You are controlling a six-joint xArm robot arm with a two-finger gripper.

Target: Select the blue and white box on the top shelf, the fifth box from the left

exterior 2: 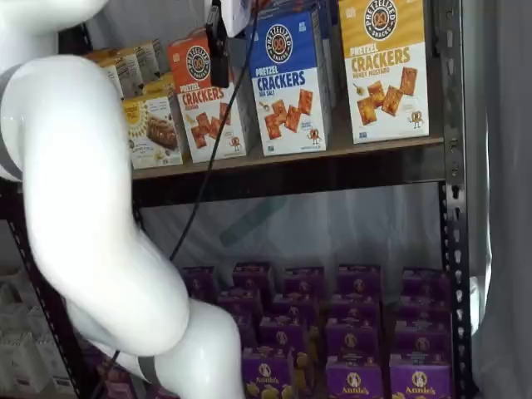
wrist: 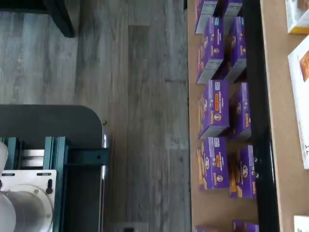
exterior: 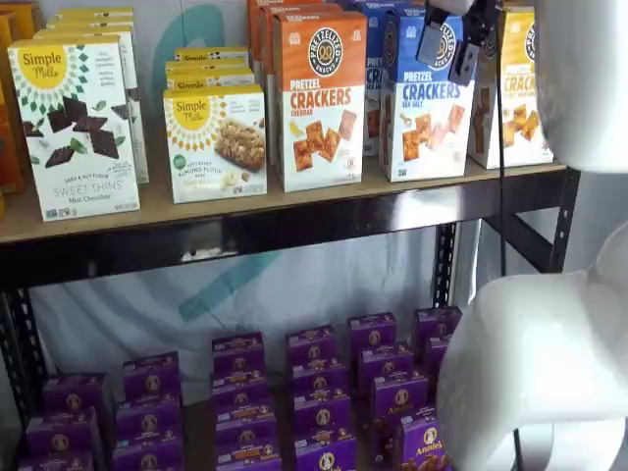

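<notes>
The blue and white box (exterior: 424,110) stands upright on the top shelf (exterior: 294,208), between an orange box and a yellow one. It also shows in a shelf view (exterior 2: 287,87), on the tan board (exterior 2: 332,148). My gripper (exterior: 449,44) hangs from the view's top edge in front of the box's blue upper half. Its two black fingers (exterior: 469,49) stand apart with the box's logo showing between them, so it is open and empty. In a shelf view only one finger (exterior 2: 218,41) shows, side-on, with a cable below it. The wrist view shows neither the fingers nor the blue box clearly.
An orange cheddar box (exterior: 316,98) and a yellow-and-white box (exterior: 518,88) flank the target. Simple Mills boxes (exterior: 214,142) stand further left. Small purple boxes (exterior: 314,392) fill the lower board (wrist: 193,145). The white arm (exterior: 549,343) fills the right foreground. A dark mount (wrist: 48,183) shows over the wood floor.
</notes>
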